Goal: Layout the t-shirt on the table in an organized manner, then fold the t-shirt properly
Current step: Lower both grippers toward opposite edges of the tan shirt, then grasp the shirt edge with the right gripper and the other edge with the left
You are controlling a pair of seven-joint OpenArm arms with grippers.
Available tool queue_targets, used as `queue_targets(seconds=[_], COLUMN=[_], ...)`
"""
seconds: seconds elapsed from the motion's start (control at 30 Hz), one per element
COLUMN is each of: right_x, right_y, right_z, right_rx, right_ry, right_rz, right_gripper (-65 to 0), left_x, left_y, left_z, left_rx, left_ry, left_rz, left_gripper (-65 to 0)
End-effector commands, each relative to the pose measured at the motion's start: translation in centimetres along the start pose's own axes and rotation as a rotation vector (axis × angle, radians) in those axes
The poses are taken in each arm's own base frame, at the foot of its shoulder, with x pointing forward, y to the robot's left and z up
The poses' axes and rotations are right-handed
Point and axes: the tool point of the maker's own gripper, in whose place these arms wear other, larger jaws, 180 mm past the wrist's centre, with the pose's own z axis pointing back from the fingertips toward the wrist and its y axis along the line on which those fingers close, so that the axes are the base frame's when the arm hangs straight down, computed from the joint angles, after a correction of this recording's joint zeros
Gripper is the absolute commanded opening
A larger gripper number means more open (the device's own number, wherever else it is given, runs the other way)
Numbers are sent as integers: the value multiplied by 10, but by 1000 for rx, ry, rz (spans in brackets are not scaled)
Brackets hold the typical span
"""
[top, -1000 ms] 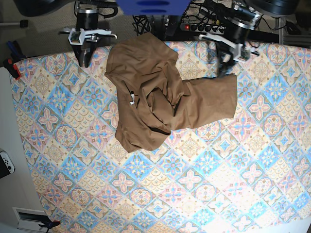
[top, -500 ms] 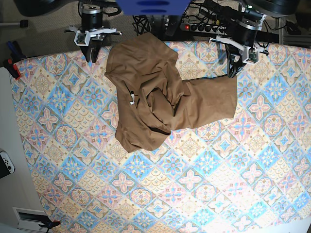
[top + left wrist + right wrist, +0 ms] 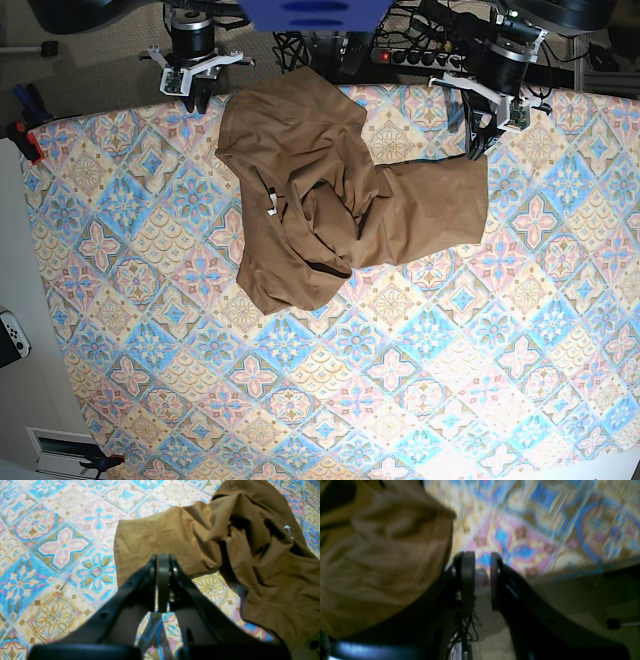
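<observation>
Tan t-shirt (image 3: 335, 200) lies crumpled on the table (image 3: 150, 330) toward twelve o'clock; my left gripper (image 3: 476, 150) is closed and empty, my right gripper (image 3: 195, 100) slightly parted, holding nothing.

Power strip (image 3: 420, 55): you'll find it beyond the far edge, black, with a red light at one end and dark cables tangled around it.
Clamps (image 3: 25, 125): at your upper left edge, red and blue handled, overlapping the corner.
White controller (image 3: 12, 338): it sits on the pale surface at the left border, partly cut off.
Blue panel (image 3: 315, 14): top centre, flat and bright blue.
Small clamp (image 3: 100, 462): lower left, near a white vented plate (image 3: 55, 445).
</observation>
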Motion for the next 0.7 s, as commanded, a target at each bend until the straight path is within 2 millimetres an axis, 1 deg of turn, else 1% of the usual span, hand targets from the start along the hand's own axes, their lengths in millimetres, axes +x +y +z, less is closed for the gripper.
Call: queue_targets(seconds=[0.0,0.07,0.13,0.4,0.47,0.53,0.6,0.67], right_x=[13,14,14,13,20,30,37,40], right_y=[0,1,1,0,3,14,25,25], right_z=[0,-1,-1,-1,-8,-14,-20,-23], right_rx=[1,2,2,1,13,76,161,236], right_ry=[-46,-52,-49,-46,-64,-88,-84,-55], right_rz=[-2,-2,-2,-10,-71,-188,-320,-377], right_gripper=[-545,-545,-545,-541,-540,-534,-494,-448], left_x=[10,9,8,8,7,4,0,1], left_y=[0,0,0,0,0,1,0,0], left_z=[2,3,3,3,3,5,9,8], left_rx=[1,3,3,3,4,6,6,6], left_ry=[-42,-39,-37,-34,-29,-19,-4,-5], left_rz=[8,7,8,9,3,2,4,4], left_gripper=[-628,-584,-564,-565,-562,-560,-560,-560])
